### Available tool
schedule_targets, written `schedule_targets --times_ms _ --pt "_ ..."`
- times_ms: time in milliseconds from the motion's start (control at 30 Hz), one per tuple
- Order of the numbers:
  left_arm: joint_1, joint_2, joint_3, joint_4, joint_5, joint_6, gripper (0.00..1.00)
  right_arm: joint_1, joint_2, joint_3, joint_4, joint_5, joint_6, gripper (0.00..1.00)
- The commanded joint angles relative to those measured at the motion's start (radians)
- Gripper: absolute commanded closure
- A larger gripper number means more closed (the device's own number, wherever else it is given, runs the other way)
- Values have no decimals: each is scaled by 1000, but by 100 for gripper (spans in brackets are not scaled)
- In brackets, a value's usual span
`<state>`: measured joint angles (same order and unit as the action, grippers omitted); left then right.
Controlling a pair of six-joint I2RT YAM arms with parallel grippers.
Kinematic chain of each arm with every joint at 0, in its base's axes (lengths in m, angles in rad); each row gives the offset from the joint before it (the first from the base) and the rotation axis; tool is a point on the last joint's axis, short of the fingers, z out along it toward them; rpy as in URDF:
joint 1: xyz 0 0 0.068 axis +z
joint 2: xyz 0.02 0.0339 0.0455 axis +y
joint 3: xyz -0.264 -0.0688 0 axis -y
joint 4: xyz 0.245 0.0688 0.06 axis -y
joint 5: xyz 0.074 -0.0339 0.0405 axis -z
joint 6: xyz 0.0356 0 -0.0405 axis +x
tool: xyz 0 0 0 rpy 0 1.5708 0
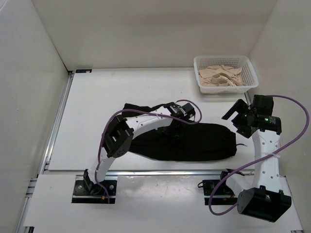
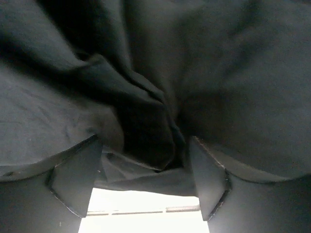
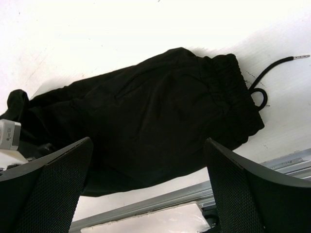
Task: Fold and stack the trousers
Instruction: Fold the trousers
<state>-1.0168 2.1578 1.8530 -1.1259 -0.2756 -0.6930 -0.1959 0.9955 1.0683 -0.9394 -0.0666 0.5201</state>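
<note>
The black trousers [image 1: 194, 143] lie crumpled across the middle of the table, with the waistband toward the right. My left gripper [image 1: 187, 112] reaches over them near their far edge. In the left wrist view its jaws [image 2: 146, 145] stand apart, pressed into the trousers [image 2: 233, 73], with a bunched fold between the fingers [image 2: 77, 179]. My right gripper [image 1: 236, 115] is open and empty, raised just right of the waistband. The right wrist view [image 3: 148, 143] looks down on the trousers [image 3: 146, 97], the gathered waistband [image 3: 233, 87] and a loose drawstring [image 3: 265, 92].
A white mesh basket [image 1: 250, 80] holding beige cloth stands at the back right. A metal rail [image 1: 170, 172] runs along the table's near edge, and another along the left side [image 1: 58, 116]. White walls enclose the table.
</note>
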Motion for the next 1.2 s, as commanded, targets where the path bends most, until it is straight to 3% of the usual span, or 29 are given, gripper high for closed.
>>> schedule_targets --times_ms 0,67,100,200,233,533,733,1000,1033,1067,1100,1167 --pt "1 -16 37 -21 -85 -19 23 4 -21 -1 11 -9 -12 0" --pt "1 -35 25 -21 -97 -31 36 4 -21 -1 11 -9 -12 0" --pt "1 -35 15 -21 -108 -43 52 4 -21 -1 11 -9 -12 0" --pt "1 -82 15 -35 -142 -63 77 4 -21 -10 11 -18 -12 0" --pt "1 -91 15 -66 -152 -72 90 4 -21 -10 11 -18 -12 0" --pt "1 -289 -38 -87 -140 -34 90 4 -12 -10 21 -18 -12 0" --pt "-9 -377 -126 -87 -42 33 90 4 -3 -10 21 -18 -12 0" --pt "-84 -322 -207 -57 27 3 90 4 6 -10 30 -27 -12 0" --pt "-98 -297 -216 -57 27 3 86 4 6 -10 30 -27 -12 0" --pt "-98 -283 -216 -67 36 3 75 4 6 -10 30 -27 -12 0" --pt "-98 -270 -216 -81 36 -8 58 4 6 -10 30 -27 -12 0" --pt "-98 -259 -166 -144 -2 -20 13 4 6 -10 30 -27 -12 0"
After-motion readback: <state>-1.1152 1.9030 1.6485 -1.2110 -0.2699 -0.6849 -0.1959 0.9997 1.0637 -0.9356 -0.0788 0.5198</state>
